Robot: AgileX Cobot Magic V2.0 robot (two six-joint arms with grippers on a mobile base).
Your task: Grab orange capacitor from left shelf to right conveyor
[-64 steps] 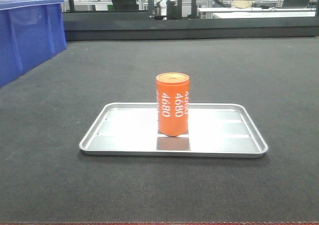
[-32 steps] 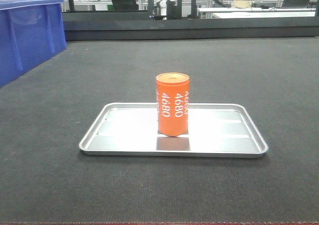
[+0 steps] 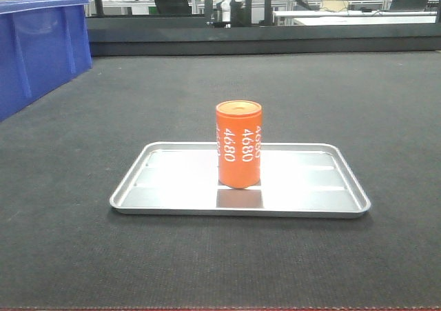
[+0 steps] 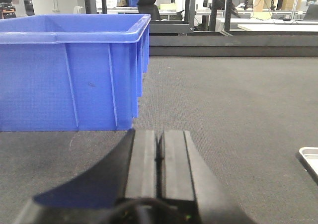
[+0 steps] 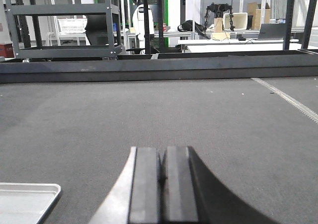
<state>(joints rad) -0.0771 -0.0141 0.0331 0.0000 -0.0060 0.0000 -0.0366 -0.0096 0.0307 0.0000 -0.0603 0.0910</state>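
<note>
On the small silver tray [image 3: 303, 187], in the middle of the dark felt belt [image 3: 358, 97], the orange capacitor [image 3: 239, 144] stands upright. I judge it stiff and rather smooth, perhaps with some weight, so I would take it at the middle of its round side, not near the top, because a tall can tips easily. It is bright orange, with white "4680" printed down the side and a flat top. The left gripper [image 4: 159, 154] and the right gripper [image 5: 163, 174] both have fingers pressed together, holding nothing. A blue bin [image 4: 69, 75] stands near the left one.
</note>
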